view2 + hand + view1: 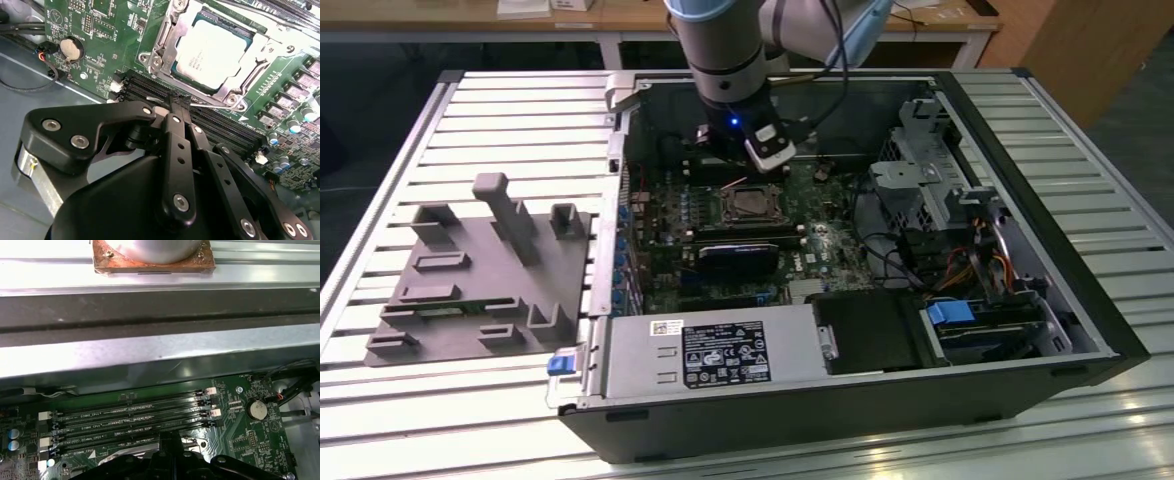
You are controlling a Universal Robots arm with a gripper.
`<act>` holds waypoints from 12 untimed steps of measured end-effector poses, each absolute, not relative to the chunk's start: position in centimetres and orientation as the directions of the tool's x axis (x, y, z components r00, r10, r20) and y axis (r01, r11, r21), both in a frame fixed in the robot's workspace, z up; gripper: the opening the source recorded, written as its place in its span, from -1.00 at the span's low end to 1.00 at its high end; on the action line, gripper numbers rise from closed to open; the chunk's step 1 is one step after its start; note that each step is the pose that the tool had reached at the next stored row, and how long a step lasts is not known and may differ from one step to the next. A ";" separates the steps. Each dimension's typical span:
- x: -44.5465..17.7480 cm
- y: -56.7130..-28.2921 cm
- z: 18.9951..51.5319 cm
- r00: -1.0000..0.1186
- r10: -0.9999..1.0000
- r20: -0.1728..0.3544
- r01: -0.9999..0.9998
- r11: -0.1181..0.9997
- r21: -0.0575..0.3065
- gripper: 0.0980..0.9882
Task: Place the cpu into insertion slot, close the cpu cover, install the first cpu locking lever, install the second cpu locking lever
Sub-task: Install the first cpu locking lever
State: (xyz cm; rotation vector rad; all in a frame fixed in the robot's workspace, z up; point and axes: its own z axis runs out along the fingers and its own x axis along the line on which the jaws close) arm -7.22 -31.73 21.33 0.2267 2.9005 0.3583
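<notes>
Silver cpu [210,47] framed by lowered cpu cover [167,37]; end effector [179,101] pinched shut above memory slots [225,125], contact beneath hidden.

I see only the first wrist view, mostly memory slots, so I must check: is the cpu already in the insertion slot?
Observer: Yes. In the second wrist view the cpu is seated, silver top up.
Operator: And the cpu cover?
Observer: The cpu cover lies down around the cpu.
Operator: Where is the gripper?
Observer: The gripper is at the cover's edge beside the memory slots, jaws together.
</notes>
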 end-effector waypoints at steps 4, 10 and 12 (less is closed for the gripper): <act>-7.4 -31.6 21.2 -0.965 0.181 -0.191 0.129 0.958 0.256 -0.99; -7.4 -31.5 21.0 -0.951 0.241 -0.192 0.189 0.948 0.256 -0.99; -7.4 -31.4 20.9 -0.949 0.251 -0.193 0.199 0.946 0.256 -0.99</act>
